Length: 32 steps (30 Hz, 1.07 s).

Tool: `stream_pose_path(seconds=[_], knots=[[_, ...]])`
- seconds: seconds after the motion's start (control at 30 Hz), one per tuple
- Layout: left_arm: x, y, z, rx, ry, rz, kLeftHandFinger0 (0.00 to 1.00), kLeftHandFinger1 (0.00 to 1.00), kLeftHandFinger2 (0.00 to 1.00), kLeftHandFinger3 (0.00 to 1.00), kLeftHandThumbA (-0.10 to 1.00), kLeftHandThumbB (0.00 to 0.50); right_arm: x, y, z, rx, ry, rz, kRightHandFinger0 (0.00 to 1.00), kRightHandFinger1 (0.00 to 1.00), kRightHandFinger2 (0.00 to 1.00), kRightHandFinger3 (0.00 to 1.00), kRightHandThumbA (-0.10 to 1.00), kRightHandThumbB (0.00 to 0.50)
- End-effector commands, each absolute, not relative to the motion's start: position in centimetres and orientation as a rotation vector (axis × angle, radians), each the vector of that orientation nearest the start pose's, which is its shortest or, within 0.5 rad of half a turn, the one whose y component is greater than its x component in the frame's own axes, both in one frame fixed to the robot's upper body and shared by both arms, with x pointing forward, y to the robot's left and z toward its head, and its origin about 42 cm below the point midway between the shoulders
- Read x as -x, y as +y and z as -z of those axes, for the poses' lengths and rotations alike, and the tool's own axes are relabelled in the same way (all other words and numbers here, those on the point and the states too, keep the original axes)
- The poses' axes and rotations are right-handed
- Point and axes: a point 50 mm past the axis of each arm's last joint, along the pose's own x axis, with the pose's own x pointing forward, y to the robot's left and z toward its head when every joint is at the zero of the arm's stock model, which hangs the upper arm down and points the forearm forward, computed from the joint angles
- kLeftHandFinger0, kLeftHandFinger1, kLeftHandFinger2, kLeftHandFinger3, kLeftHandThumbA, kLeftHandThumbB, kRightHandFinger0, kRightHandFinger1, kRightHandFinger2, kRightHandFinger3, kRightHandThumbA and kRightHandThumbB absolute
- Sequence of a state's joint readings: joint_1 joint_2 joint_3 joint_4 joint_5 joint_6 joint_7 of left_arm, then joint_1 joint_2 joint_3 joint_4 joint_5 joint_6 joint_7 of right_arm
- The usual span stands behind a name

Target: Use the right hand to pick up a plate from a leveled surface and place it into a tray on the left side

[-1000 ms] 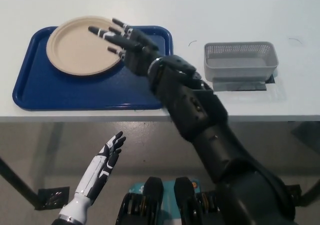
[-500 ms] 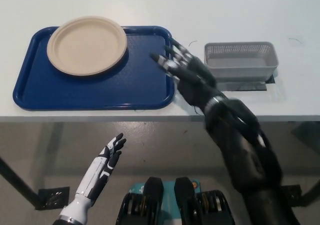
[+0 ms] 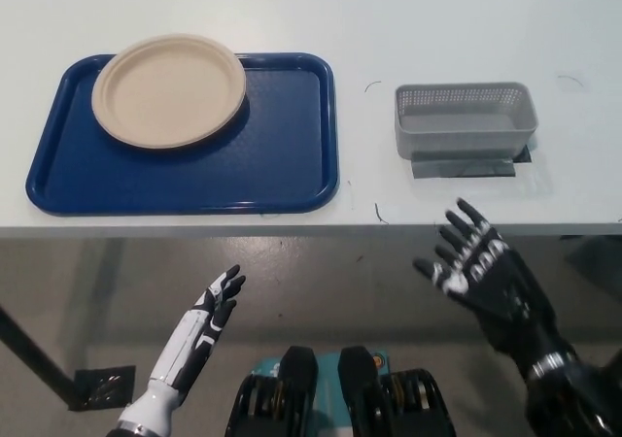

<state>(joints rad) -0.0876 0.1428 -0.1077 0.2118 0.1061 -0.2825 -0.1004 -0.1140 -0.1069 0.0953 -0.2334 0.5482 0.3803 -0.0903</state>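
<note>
A beige round plate [image 3: 168,89] lies in the far left part of the blue tray [image 3: 282,155] on the white table. Its far rim overlaps the tray's back edge. My black right hand [image 3: 481,274] is below the table's front edge at the lower right, open with fingers spread and holding nothing. My white left hand [image 3: 209,313] rests open below the table edge at the lower left.
A grey mesh basket [image 3: 465,117] stands on a dark mat right of the tray. The white table [image 3: 408,29] stretches behind both. Its front edge [image 3: 311,229] runs across the picture's middle, with floor below.
My right hand has pulled back from over the tray, moving right and down past the table's front edge. The plate stays in the tray. The left hand is still.
</note>
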Motion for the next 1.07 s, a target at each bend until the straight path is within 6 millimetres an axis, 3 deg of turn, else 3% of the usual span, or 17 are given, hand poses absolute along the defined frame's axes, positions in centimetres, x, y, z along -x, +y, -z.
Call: stream_pose_path(seconds=[0.0, 0.07, 0.13, 0.2, 0.23, 0.27, 0.33, 0.37, 0.43, 0.63, 0.87, 1.03], knots=[[-31.7, 21.0, -9.8, -0.249, -0.248, 0.27, 1.0, 1.0, 1.0, 1.0, 1.0, 0.13, -14.8, -19.0, -30.5, -0.077, -0.899, -0.555, 1.0, 1.0, 1.0, 1.0, 0.98, 0.292], [-31.7, 21.0, -9.6, -0.242, -0.246, 0.271, 1.0, 1.0, 1.0, 1.0, 1.0, 0.134, -15.7, -19.6, -29.0, -0.062, -0.825, -0.502, 1.0, 1.0, 1.0, 1.0, 1.0, 0.377], [-31.7, 21.1, -9.6, -0.243, -0.245, 0.269, 1.0, 1.0, 1.0, 1.0, 1.0, 0.148, -17.7, -19.9, -26.4, 0.015, -0.801, -0.392, 1.0, 1.0, 1.0, 1.0, 1.0, 0.379], [-31.5, 21.0, -9.5, -0.234, -0.244, 0.267, 1.0, 1.0, 1.0, 1.0, 1.0, 0.151, -20.0, -21.0, -22.9, 0.01, -0.669, -0.314, 1.0, 1.0, 1.0, 1.0, 1.0, 0.418], [-31.4, 21.0, -9.5, -0.231, -0.243, 0.265, 1.0, 1.0, 1.0, 1.0, 1.0, 0.15, -20.2, -21.1, -22.6, 0.007, -0.652, -0.313, 1.0, 1.0, 1.0, 1.0, 1.0, 0.419], [-31.4, 21.0, -9.4, -0.23, -0.245, 0.265, 1.0, 1.0, 1.0, 1.0, 1.0, 0.142, -21.3, -21.7, -21.3, 0.016, -0.603, -0.287, 1.0, 1.0, 1.0, 1.0, 1.0, 0.384], [-31.3, 21.0, -9.4, -0.235, -0.243, 0.261, 1.0, 1.0, 1.0, 1.0, 1.0, 0.14, -23.2, -22.7, -19.2, -0.02, -0.481, -0.269, 1.0, 1.0, 1.0, 1.0, 1.0, 0.412], [-31.3, 21.0, -9.4, -0.235, -0.245, 0.262, 1.0, 1.0, 1.0, 1.0, 1.0, 0.138, -24.1, -23.2, -18.3, -0.025, -0.418, -0.253, 1.0, 1.0, 1.0, 1.0, 1.0, 0.461], [-31.1, 20.9, -9.3, -0.236, -0.246, 0.264, 1.0, 1.0, 1.0, 1.0, 1.0, 0.133, -25.1, -23.9, -17.3, -0.025, -0.353, -0.25, 1.0, 1.0, 1.0, 1.0, 1.0, 0.479], [-31.1, 20.9, -9.2, -0.224, -0.25, 0.268, 1.0, 1.0, 1.0, 1.0, 1.0, 0.13, -28.3, -25.3, -14.4, -0.004, -0.288, -0.199, 1.0, 1.0, 1.0, 1.0, 1.0, 0.4], [-30.8, 21.1, -9.2, -0.23, -0.249, 0.266, 1.0, 1.0, 1.0, 1.0, 1.0, 0.138, -29.2, -25.6, -12.7, -0.014, -0.27, -0.181, 1.0, 1.0, 1.0, 1.0, 1.0, 0.343], [-30.8, 21.1, -9.2, -0.228, -0.252, 0.268, 1.0, 1.0, 1.0, 1.0, 1.0, 0.131, -29.0, -25.4, -12.7, -0.016, -0.278, -0.176, 1.0, 1.0, 1.0, 1.0, 1.0, 0.345]])
